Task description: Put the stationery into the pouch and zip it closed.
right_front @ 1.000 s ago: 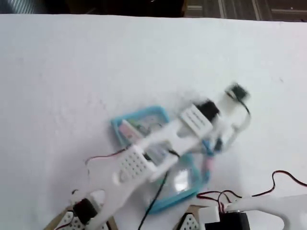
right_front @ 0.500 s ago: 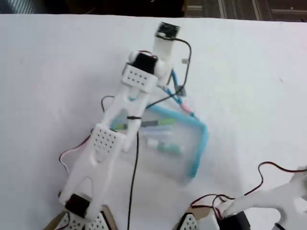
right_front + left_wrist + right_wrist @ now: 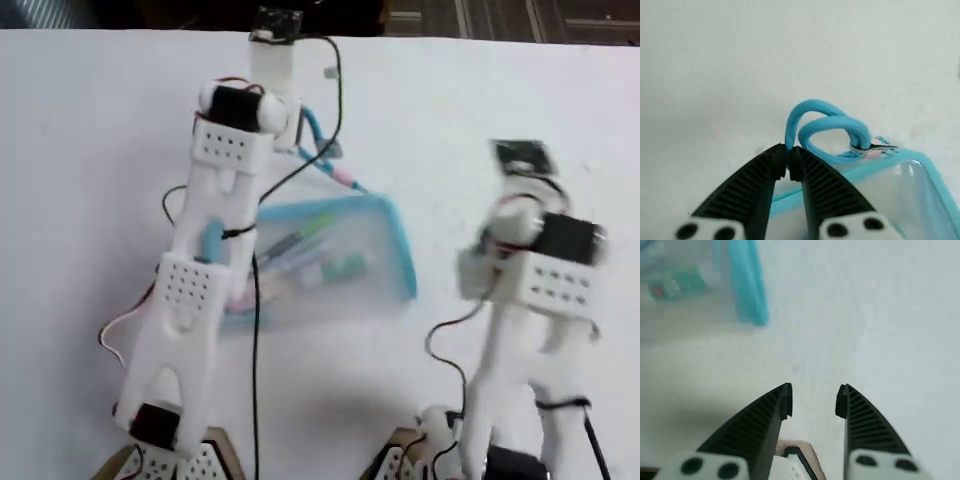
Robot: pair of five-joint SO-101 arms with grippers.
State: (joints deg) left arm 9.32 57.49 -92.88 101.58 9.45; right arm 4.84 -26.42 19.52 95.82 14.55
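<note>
Left gripper [image 3: 788,155] was pressed together on the thin blue cord loop [image 3: 815,102], pinching it only with the very tips of the fingers. This cord was tied to the zipper pull [image 3: 871,147], which sat at one corner of the pouch [image 3: 875,200]. The right gripper [image 3: 813,401] hung above the bare tabletop [image 3: 500,100] beside the pouch with its fingers spread, and it held nothing.

I think two things could go wrong from here. First, the cord was smooth and round and was caught very near the fingertips, so a stronger pull could let it slip out. Second, nothing was pressing the pouch down. It looked light, so a pull on the cord would probably drag or turn the whole pouch on the tabletop instead of moving the slider along the teeth.

In the high view the pouch lay flat near the middle of the tabletop, between the two arms and partly under the left one. It was a clear, soft pouch with a light blue border. The stationery [image 3: 305,248] was inside it: some pens and a small green piece could be seen through the wall. I could not tell if the zipper was fully closed.
</note>
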